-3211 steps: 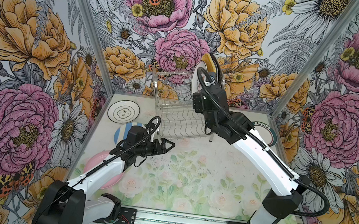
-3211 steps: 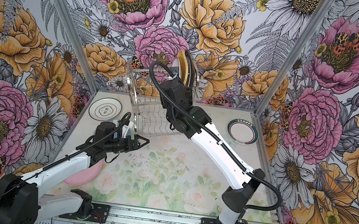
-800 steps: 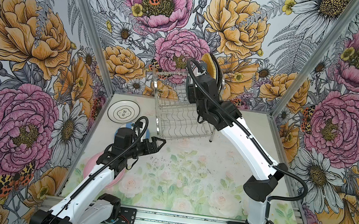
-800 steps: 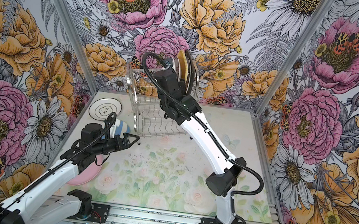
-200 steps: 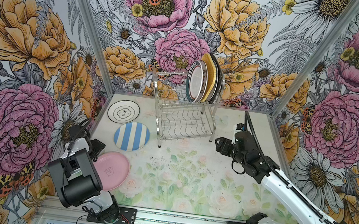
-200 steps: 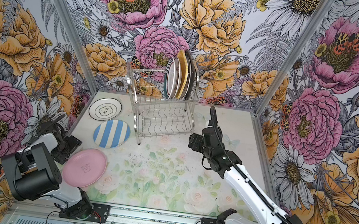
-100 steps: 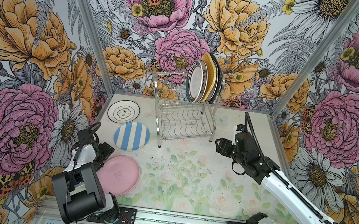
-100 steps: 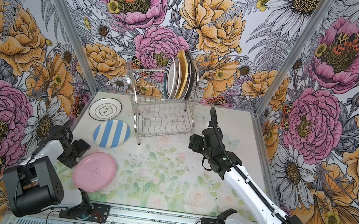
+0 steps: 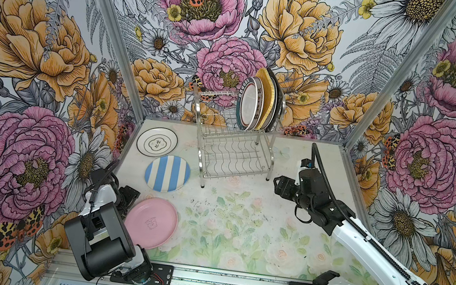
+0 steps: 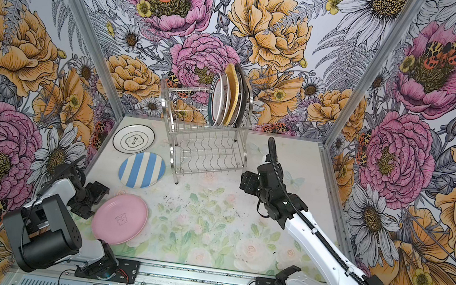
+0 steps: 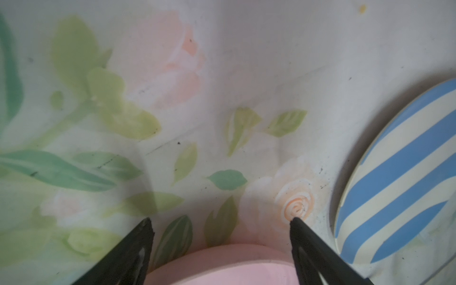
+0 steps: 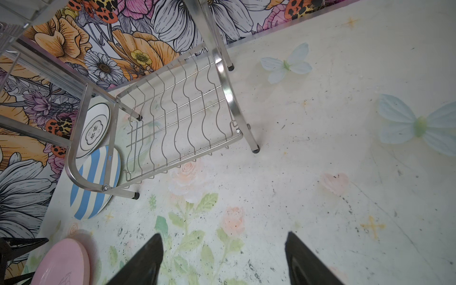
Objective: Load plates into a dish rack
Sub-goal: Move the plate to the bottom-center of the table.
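The pink plate [image 9: 151,223] [image 10: 120,219] lies flat at the front left. My left gripper [image 9: 131,199] [image 10: 95,195] stands open at its left rim. In the left wrist view the pink rim [image 11: 222,266] lies between the spread jaws of the left gripper [image 11: 220,222]. A blue-white striped plate [image 9: 167,173] [image 11: 399,177] and a white plate with dark rings [image 9: 157,141] lie behind it. The steel dish rack [image 9: 233,159] [image 10: 207,152] holds several upright plates [image 9: 248,105] at its upper tier's right end. My right gripper [image 9: 276,185] [image 12: 224,237] hovers open and empty, right of the rack.
The rack's lower wavy shelf [image 12: 182,116] holds nothing, and the left slots of its upper tier are free. Flowered walls close in the left, back and right sides. A metal rail [image 9: 216,281] runs along the front edge.
My left gripper has stayed at the pink plate's rim, and the plate has slid slightly right. The right arm has not moved.
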`<state>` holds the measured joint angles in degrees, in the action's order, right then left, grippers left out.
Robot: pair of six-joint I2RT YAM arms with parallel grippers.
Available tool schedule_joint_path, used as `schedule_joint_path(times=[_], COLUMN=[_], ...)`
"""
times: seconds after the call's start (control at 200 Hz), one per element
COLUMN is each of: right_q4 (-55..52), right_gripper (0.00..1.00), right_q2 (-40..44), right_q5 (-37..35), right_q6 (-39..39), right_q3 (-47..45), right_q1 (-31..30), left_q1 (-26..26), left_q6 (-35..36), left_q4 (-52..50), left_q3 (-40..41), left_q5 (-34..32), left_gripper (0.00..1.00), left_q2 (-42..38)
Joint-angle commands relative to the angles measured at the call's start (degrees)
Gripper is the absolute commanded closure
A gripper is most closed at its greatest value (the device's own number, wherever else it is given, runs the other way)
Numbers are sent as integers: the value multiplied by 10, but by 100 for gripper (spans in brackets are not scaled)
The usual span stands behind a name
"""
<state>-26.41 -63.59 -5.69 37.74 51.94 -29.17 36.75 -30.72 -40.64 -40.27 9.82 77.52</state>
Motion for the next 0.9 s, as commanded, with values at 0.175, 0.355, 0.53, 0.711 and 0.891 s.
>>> schedule_joint_path(times=[0.175,0.355,0.53,0.711,0.891], right_q4=[16,15,15,15,15], right_gripper=[22,22,22,21,21], right_q2=[13,17,20,23,26], right_q5=[3,5,5,6,8], right_q6=[5,5,5,8,8], right_q3=[0,-1,-5,-8,-10], right_q1=[5,5,6,5,6], left_q1=[-76,-156,-253,-322,-326], left_q6=[-44,-102,-177,-232,-137], left_q4=[-6,-9,-8,-8,-110], left_q3=[19,51,76,75,24], left_q5=[29,45,48,44,-69], left_gripper=[13,14,14,15,15], left_q2=[-17,-56,-104,-152,-163])
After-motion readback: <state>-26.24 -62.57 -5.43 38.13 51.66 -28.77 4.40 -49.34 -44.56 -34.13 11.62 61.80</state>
